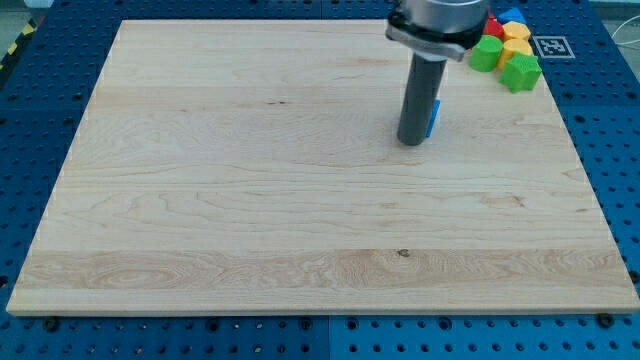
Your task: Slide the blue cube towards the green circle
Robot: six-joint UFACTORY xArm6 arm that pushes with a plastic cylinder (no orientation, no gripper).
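Bare wood filled the near part of the surface (250, 230). Further back, my tip (411, 142) stood planted just left of the blue cube (435, 117), seemingly touching it and hiding most of it. No pincer on this rod. Off right, the green circle (486, 55) sat clustered with yellow (516, 46), green (521, 72), red and blue blocks.
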